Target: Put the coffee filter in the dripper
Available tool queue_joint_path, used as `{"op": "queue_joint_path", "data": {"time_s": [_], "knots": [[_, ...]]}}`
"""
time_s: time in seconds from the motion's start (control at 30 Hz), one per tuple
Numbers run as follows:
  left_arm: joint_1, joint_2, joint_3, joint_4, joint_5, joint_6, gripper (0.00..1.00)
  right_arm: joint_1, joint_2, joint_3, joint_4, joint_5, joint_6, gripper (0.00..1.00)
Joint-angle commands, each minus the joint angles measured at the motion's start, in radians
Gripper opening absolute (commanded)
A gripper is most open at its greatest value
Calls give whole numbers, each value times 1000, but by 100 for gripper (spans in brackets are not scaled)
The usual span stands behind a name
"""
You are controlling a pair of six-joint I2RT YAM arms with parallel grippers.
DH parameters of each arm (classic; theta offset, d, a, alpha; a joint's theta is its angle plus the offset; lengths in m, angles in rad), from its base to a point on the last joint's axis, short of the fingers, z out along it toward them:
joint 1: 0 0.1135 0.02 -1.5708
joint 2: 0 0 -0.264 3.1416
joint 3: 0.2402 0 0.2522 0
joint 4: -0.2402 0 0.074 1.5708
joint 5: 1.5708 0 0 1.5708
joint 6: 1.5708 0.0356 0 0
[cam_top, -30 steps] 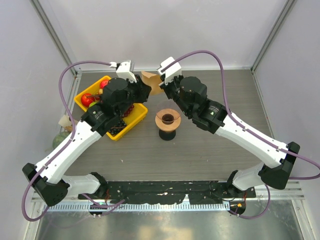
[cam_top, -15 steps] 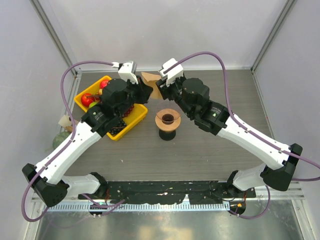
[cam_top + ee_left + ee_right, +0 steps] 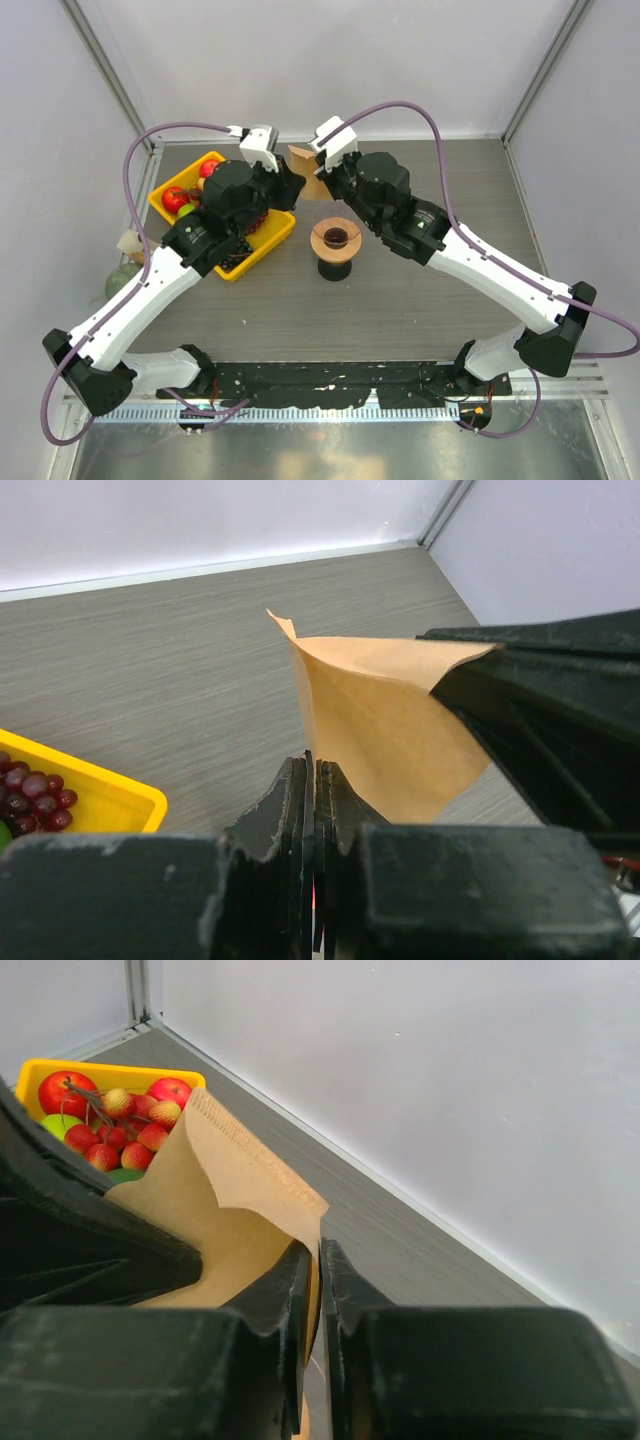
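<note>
Only the top view shows the dripper [image 3: 335, 240], mid-table, with the filter [image 3: 303, 165] held aloft behind it. Wrist views: left gripper [image 3: 313, 770] and right gripper [image 3: 320, 1250] each pinched on a filter edge. Tray [image 3: 100, 1068] holds apples [image 3: 70, 1090] and grapes [image 3: 35, 795]. The filter looks more angular than a second ago.

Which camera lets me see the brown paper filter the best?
The left wrist view: the coffee filter fills the middle, its curled edge and pointed corner clear. The right wrist view shows its ridged seam, the bottom hidden. In the top external view it is only a small tan scrap.
</note>
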Motion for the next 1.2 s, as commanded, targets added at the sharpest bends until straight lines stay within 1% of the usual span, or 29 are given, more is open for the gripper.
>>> {"op": "queue_joint_path", "data": {"time_s": [0.0,0.03,0.47,0.57,0.6,0.63,0.67,0.7,0.77,0.8,0.83,0.93,1.0,1.1,1.17], "knots": [[-4,-51,-32,53,-10,12,0,-7,-20,55,31,36,18,9],[-4,-51,-41,51,-10,9,0,-10,-23,54,31,39,27,5],[-4,-72,-98,60,-27,29,0,-33,-52,26,59,48,61,5],[-4,-74,-102,74,-19,41,0,-36,-52,20,59,36,64,5],[-4,-72,-99,82,-13,52,0,-35,-55,19,56,6,61,5],[-4,-71,-93,88,-6,62,6,-36,-55,17,45,-10,61,5],[-4,-71,-84,93,-1,76,18,-36,-58,14,39,-42,70,5],[-4,-69,-76,102,4,89,33,-36,-60,9,31,-59,67,5],[-4,-74,-69,128,23,121,53,-35,-63,3,13,-103,63,5],[-4,-74,-63,134,30,142,61,-35,-61,3,7,-114,57,5],[-4,-74,-55,136,30,158,64,-33,-60,0,-4,-123,53,5],[-4,-72,-29,110,14,207,66,-33,-67,-11,-13,-136,32,5],[-6,-71,-20,90,7,240,70,-33,-72,-14,-25,-151,20,5],[-3,-72,0,53,7,254,74,-30,-72,-14,-47,-160,0,5],[-1,-74,11,33,8,254,75,-29,-74,-17,-53,-163,-20,5]]}}
